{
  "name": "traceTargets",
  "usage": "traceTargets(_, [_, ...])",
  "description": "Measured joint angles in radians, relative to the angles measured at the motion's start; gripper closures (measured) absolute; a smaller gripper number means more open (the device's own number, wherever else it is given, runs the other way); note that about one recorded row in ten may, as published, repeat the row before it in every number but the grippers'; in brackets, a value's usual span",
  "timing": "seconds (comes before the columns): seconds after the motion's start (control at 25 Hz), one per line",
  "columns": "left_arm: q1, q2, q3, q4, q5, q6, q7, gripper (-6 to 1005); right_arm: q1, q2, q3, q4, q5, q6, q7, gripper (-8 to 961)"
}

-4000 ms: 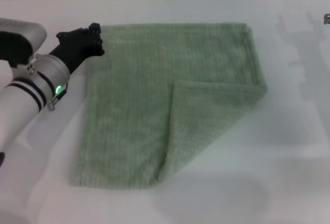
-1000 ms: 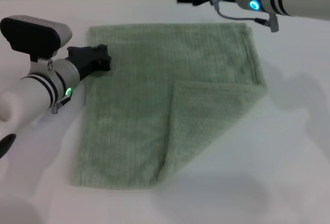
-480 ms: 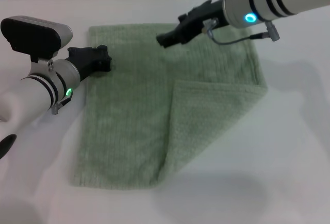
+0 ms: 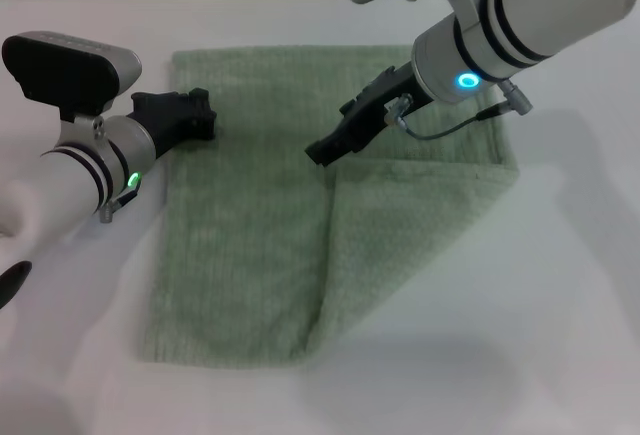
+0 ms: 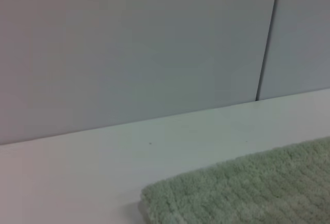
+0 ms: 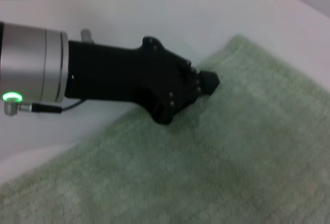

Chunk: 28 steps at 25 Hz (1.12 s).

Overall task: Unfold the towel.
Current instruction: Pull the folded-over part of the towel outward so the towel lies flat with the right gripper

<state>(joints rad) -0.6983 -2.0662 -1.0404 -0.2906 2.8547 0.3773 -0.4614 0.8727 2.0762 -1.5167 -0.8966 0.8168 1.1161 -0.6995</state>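
Observation:
The pale green towel (image 4: 250,225) lies flat on the white table, with its front right corner folded back over the middle. The tip of that folded flap (image 4: 400,225) sits near the towel's centre. My left gripper (image 4: 203,115) is shut, its tip resting on the towel's left edge near the back left corner. It also shows in the right wrist view (image 6: 206,81), over the towel (image 6: 232,157). My right gripper (image 4: 322,150) hangs just above the flap's tip, reaching in from the back right. The left wrist view shows a towel corner (image 5: 242,188), bare table and the wall.
The white table (image 4: 560,305) runs wide around the towel, with bare surface at the front and right. A pale wall with a dark seam (image 5: 265,38) stands behind the table's back edge.
My right arm has swung in from the back right and come down and forward across the towel to the flap's tip. My left gripper has stayed at the left edge.

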Motion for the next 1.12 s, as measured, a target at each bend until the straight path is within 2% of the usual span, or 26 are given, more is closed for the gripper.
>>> traceTargets(0.68, [0.002,0.000,0.002,-0.001,0.000,0.000,0.001,1000,0.053,0.005,-0.001,0.134,0.001,-0.029,-0.030,177])
traceTargets(1.12, [0.002,0.000,0.002,0.001,0.000,0.002,0.001,1000,0.080,0.009,-0.038,0.186,0.001,-0.062,-0.031,177])
